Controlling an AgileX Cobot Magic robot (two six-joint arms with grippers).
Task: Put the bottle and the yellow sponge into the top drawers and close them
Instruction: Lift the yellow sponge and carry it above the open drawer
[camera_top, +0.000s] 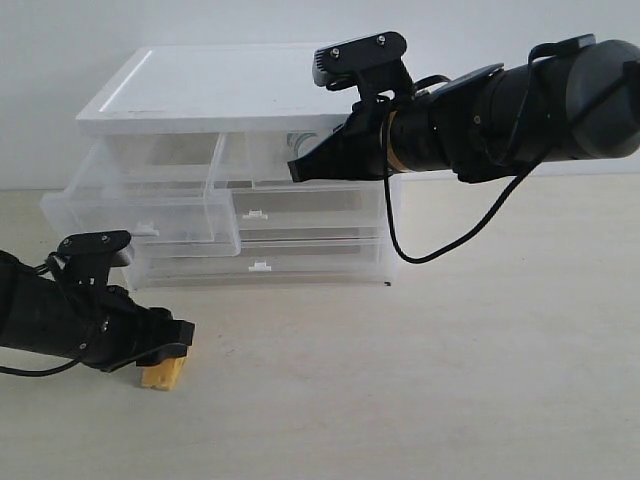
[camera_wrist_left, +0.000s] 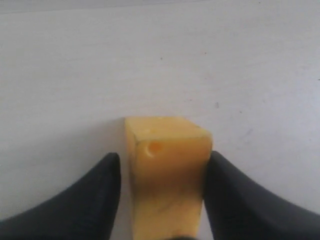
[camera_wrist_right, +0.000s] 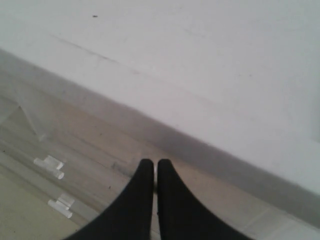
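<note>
The yellow sponge (camera_top: 163, 375) (camera_wrist_left: 167, 170) stands on the table in front of the cabinet. My left gripper (camera_top: 170, 345) (camera_wrist_left: 162, 156) is low over it, open, with a finger on each side. One finger touches the sponge and a thin gap shows at the other. The left one of the top drawers (camera_top: 140, 215) is pulled out and looks empty. My right gripper (camera_top: 297, 170) (camera_wrist_right: 155, 165) is shut, its tips against the front of the right top drawer (camera_top: 270, 160). The bottle is hidden.
The white-topped cabinet (camera_top: 210, 85) stands at the back of the pale table (camera_top: 450, 380). Two full-width lower drawers with white tab handles (camera_top: 255, 214) (camera_top: 261, 266) are pushed in. A black cable (camera_top: 440, 245) hangs from the right arm.
</note>
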